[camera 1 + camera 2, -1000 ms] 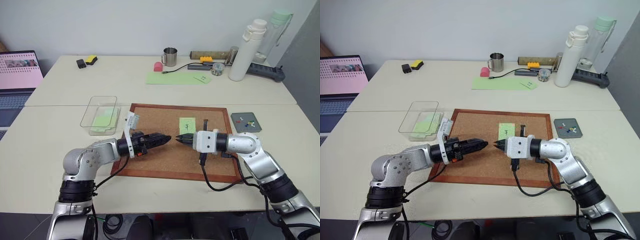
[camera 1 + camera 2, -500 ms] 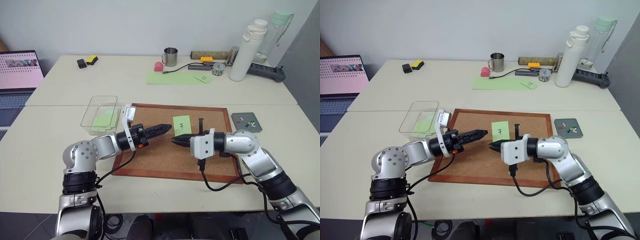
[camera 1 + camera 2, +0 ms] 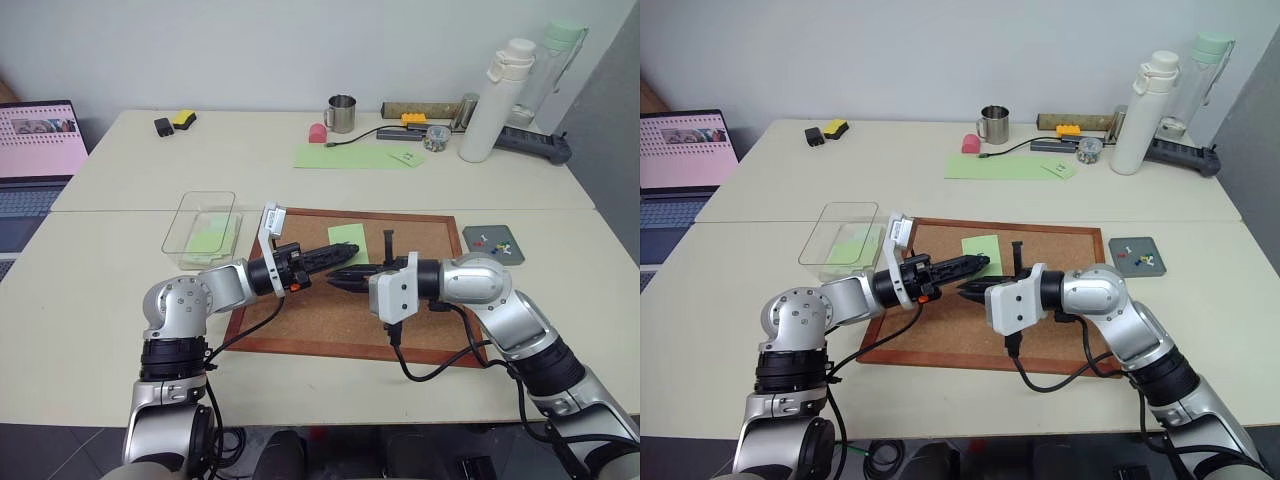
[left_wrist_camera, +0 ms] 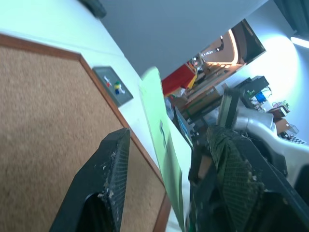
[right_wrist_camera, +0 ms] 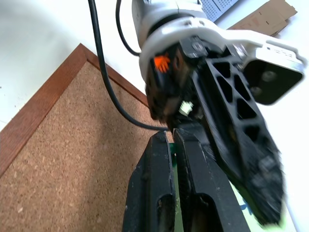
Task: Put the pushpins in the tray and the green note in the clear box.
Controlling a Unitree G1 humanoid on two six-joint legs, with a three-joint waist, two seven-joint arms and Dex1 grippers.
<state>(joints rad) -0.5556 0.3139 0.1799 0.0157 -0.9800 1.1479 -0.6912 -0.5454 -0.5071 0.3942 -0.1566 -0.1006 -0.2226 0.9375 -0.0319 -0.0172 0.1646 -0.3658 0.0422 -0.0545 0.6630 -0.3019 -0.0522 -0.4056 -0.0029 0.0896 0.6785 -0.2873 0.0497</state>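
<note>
Risks, from left of frame to right: clear box sitting left of centre, well apart from the hand-over at mid-frame, so a long carry ahead and time for a loose sheet to flutter or slip. Left gripper level with its fingers spread, straddling the green note without pinching it. Could crease the paper if shut on one corner alone, or close on the other pincer's fingertips, both tips being crowded together. Right gripper clamped tight on the note's lower edge, holding it upright above the cork board. Likely to drop the note onto the cork if opened before the other side bites, or to tear it if both pull at once. Tray at right of centre, clear of both arms; little danger there.

Counts, same order: one clear box, with one pale green patch showing through it, inside or beneath unclear. Two grippers. One note in the air. One cork board. One tray, pushpins on it as a few coloured specks, red among them, too small to number surely.
</note>
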